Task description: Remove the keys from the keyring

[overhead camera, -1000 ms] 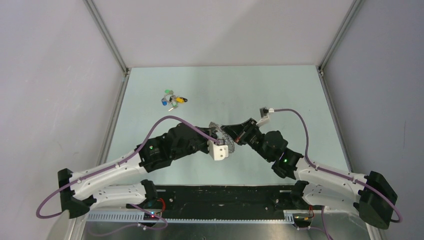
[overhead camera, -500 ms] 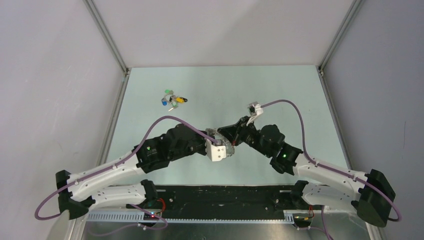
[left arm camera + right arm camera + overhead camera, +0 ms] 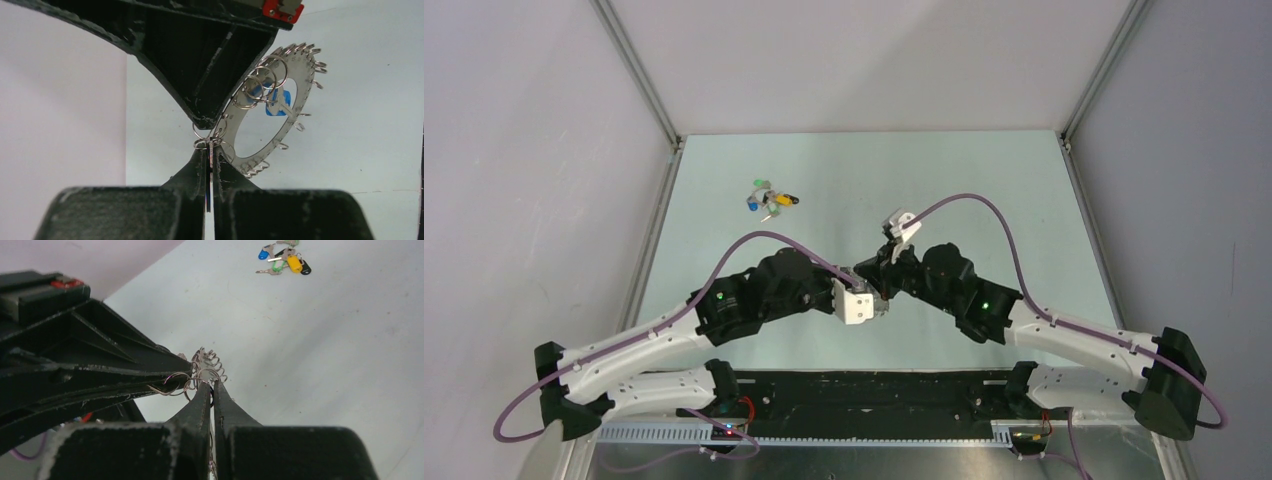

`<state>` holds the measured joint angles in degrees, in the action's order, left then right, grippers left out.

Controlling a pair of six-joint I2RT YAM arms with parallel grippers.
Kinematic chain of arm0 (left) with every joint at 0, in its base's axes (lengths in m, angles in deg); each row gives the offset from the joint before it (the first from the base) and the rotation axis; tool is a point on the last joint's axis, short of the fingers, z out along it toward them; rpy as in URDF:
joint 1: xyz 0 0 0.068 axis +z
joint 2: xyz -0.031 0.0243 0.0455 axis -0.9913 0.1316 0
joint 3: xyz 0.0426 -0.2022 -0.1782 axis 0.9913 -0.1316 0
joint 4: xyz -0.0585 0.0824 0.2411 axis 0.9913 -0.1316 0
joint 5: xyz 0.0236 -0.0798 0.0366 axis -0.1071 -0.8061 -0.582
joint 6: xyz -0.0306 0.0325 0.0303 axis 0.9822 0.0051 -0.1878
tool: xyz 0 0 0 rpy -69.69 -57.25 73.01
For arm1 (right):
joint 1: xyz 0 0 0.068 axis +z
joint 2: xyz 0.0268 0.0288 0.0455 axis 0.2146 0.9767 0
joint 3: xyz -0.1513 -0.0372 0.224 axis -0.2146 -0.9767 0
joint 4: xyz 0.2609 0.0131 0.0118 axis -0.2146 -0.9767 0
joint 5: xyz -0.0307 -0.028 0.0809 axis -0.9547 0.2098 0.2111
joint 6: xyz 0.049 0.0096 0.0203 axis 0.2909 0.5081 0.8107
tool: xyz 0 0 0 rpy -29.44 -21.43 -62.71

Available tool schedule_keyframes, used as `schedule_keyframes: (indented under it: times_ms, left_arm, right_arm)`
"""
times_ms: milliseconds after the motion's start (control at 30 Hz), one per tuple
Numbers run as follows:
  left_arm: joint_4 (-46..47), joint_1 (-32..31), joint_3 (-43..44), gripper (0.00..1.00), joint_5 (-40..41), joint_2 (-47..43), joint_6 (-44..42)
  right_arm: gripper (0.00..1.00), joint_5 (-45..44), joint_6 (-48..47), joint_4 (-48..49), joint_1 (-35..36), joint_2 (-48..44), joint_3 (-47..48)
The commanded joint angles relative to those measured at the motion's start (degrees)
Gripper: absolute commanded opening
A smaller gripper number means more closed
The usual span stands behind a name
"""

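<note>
The keyring [image 3: 300,95], a flat silvery ring with wire loops round its rim, hangs in the air between both grippers. A blue key [image 3: 274,100] dangles across its hollow centre. My left gripper [image 3: 210,150] is shut on a thin dark key seen edge-on, which hangs from a small loop at the ring's lower rim. My right gripper [image 3: 212,387] is shut on the ring's rim, with the loops [image 3: 212,360] just above its tips. In the top view the two grippers meet tip to tip at mid-table [image 3: 871,287], and the ring is mostly hidden there.
A loose cluster of green, blue and yellow keys [image 3: 769,198] lies on the pale table at the far left, and also shows in the right wrist view [image 3: 282,260]. Grey walls and metal frame posts close in the table.
My right wrist has turned, its gripper staying close against the left gripper. The left gripper has drawn back slightly toward the near left.
</note>
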<state>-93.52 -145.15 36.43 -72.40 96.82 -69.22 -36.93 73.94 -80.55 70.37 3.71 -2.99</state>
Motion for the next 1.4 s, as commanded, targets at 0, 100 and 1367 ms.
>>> schedule_keyframes:
  times_ms: [0,100,1367]
  left_arm:
    - [0.8,0.4,2.0,0.00,-3.8,-0.6,1.6]
    - [0.8,0.8,2.1,0.00,-3.8,-0.5,1.6]
    - [0.2,-15.3,-6.5,0.00,13.8,3.9,-19.0]
  right_arm:
    - [0.00,-4.9,-12.9,-2.1,1.3,-0.3,2.8]
    - [0.00,-5.2,-16.5,-2.5,1.4,-0.4,3.1]
    - [0.00,3.0,52.8,6.1,-15.0,11.4,10.3]
